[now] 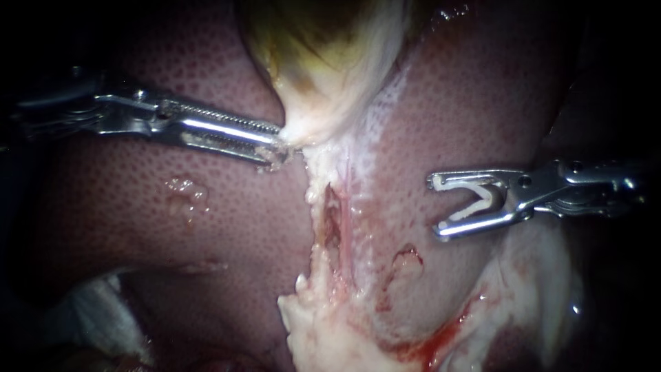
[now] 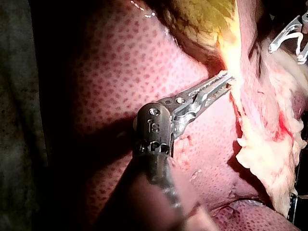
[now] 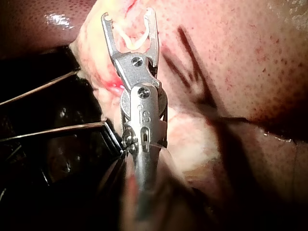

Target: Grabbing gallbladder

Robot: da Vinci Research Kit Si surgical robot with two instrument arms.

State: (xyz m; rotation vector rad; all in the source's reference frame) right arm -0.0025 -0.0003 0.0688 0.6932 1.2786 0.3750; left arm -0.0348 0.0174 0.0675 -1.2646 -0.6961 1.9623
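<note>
The gallbladder (image 1: 323,62), yellow-green with a pale lower edge, hangs at the top centre between the lobes of the liver (image 1: 138,220). My left instrument (image 1: 282,145) comes in from the left. Its long toothed jaws are shut on the gallbladder's pale lower tip, which is drawn to a point towards them. The left wrist view shows the same hold of my left instrument (image 2: 226,79) on the gallbladder (image 2: 202,19). My right instrument (image 1: 434,207) hangs over the right lobe, apart from the gallbladder. Its jaws stand wide and carry a white clip (image 1: 482,203). The right wrist view shows my right instrument (image 3: 127,14) and the clip (image 3: 134,41).
A strip of raw, pale tissue (image 1: 330,324) runs down from the gallbladder's tip between the lobes. There is some blood (image 1: 441,344) at the lower right. White gauze (image 1: 96,317) lies at the lower left. Thin strands (image 3: 48,86) cross a dark area beside my right instrument.
</note>
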